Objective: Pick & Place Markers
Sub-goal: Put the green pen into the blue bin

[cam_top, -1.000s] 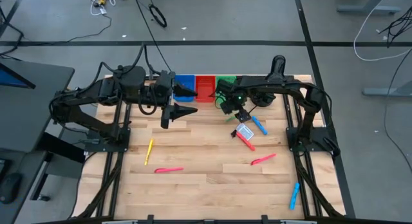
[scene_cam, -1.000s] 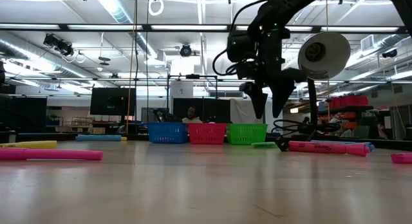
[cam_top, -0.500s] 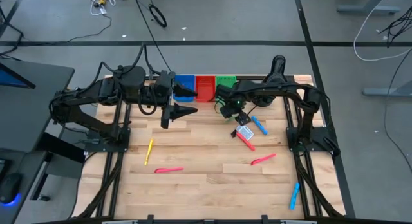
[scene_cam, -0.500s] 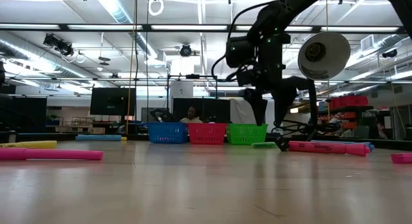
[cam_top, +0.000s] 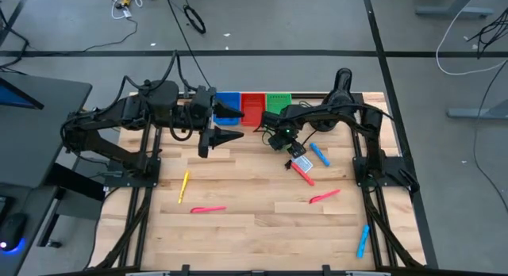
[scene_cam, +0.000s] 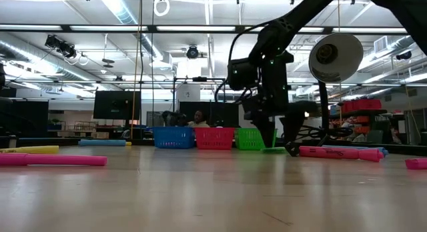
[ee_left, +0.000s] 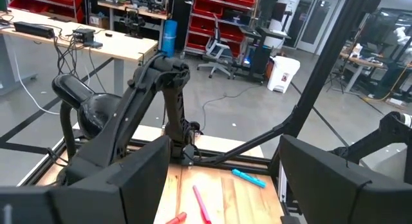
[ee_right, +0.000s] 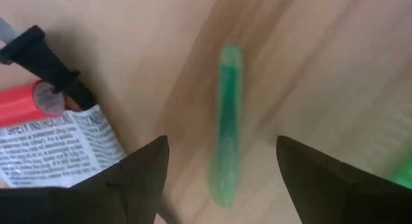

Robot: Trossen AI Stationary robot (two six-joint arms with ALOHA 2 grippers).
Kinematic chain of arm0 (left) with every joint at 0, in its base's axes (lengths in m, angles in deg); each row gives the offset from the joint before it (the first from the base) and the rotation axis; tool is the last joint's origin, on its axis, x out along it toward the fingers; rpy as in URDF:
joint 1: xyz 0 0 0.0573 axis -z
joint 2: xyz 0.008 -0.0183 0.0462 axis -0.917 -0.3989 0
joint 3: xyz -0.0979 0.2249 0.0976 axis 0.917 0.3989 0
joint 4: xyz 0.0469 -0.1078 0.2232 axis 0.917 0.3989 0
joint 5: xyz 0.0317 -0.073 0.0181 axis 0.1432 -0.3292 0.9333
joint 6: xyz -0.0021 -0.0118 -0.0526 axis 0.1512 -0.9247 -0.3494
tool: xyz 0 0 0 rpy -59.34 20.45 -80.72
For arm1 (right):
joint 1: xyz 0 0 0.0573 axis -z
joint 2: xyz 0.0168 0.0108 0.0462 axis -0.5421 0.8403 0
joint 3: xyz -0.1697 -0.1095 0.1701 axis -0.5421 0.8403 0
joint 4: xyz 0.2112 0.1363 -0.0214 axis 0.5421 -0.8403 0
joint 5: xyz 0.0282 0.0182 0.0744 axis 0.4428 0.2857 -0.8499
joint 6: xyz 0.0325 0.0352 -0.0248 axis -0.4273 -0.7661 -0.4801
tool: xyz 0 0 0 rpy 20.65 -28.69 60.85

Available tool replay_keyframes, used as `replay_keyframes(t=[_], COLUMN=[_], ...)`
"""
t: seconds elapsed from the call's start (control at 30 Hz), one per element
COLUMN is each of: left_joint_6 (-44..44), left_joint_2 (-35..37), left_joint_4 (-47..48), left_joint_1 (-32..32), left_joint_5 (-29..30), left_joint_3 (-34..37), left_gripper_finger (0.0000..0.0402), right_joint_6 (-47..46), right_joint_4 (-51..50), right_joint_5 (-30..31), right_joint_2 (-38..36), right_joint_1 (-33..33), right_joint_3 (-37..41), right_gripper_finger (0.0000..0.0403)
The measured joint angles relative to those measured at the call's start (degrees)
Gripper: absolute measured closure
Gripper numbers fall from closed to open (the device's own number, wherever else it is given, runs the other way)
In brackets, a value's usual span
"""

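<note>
Right gripper [ee_right: 222, 179]: fingers spread wide and empty, poised low over the green marker [ee_right: 226, 124], which lies between the two fingertips in the right wrist view; in the high view the gripper [cam_top: 283, 139] sits just in front of the green bin [cam_top: 278, 101]
Left gripper [cam_top: 226, 137]: fingers wide apart, holding nothing, waiting above the table's far left part
Green marker, handling: judged light, stiff and smooth-bodied, likely to roll or skid on the wood if nudged from one side; best taken across the middle of its barrel with both pads closing squarely
Other markers: a red marker [cam_top: 303, 174] and a blue marker [cam_top: 319, 155] lie near the white printed card [cam_top: 301, 161]; a pink marker [cam_top: 324, 196], another pink one [cam_top: 208, 209], a yellow marker [cam_top: 184, 185] and a second blue marker [cam_top: 363, 240] lie well apart across the table
Bins: blue bin [cam_top: 228, 106], red bin [cam_top: 253, 106] and green bin stand side by side at the far edge
Surface: pale wooden table [cam_top: 254, 228], flat and hard, offering little grip to a round barrel
Room: a workshop with ceiling lights and red shelving; a person sits far behind the bins in the low view
</note>
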Motion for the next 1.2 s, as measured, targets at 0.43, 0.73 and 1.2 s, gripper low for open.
replay_keyframes(t=[0.43,0.73,1.2], left_joint_6=[-0.3,-0.3,-0.2], left_joint_2=[0.0,0.0,0.0], left_joint_4=[-0.2,0.0,0.3], left_joint_1=[0.0,0.0,-1.2], left_joint_5=[-1.0,-1.1,-1.1], left_joint_3=[0.0,0.0,0.0], left_gripper_finger=[0.0106,0.0106,0.0106], right_joint_6=[-0.7,-0.8,-3.4], right_joint_4=[3.4,3.5,-0.3], right_joint_5=[4.9,4.0,1.8], right_joint_2=[0.9,0.9,-0.7], right_joint_1=[-1.2,-1.4,-2.1], right_joint_3=[-0.1,-0.1,0.2], right_gripper_finger=[0.0195,0.0337,0.0386])
